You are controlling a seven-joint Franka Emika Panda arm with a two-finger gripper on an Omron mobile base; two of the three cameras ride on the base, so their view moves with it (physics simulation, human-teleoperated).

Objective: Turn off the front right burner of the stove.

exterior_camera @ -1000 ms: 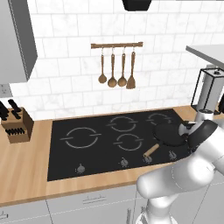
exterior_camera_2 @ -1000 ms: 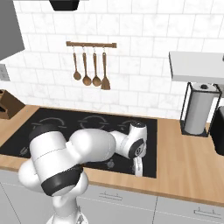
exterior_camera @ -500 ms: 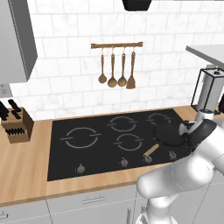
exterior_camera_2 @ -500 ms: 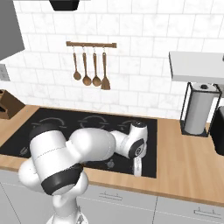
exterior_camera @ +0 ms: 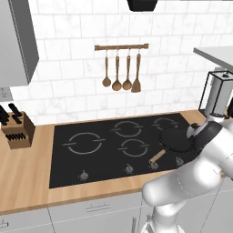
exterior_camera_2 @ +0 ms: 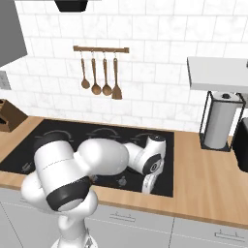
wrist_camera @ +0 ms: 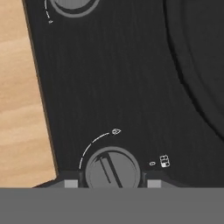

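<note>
The stove (exterior_camera: 104, 157) is a black glass cooktop with a row of grey knobs along its front edge. A dark skillet (exterior_camera: 175, 139) with a wooden handle (exterior_camera: 157, 157) sits on the front right burner and hides it. My gripper (exterior_camera_2: 146, 188) points down at the stove's front right edge. In the hand view a round grey knob (wrist_camera: 112, 168) lies between my gripper's (wrist_camera: 111, 183) two fingertips (wrist_camera: 71, 183). The jaws stand open, one on each side with a small gap. The knob's ridge is turned off its small mark. The skillet's rim (wrist_camera: 199, 65) curves at the right.
A second knob (wrist_camera: 72, 4) sits further along the edge. The wooden counter (wrist_camera: 19, 109) borders the glass. A knife block (exterior_camera: 17, 132) stands at the left, a paper towel holder (exterior_camera_2: 220, 125) at the right, and wooden utensils (exterior_camera: 120, 70) hang on the wall.
</note>
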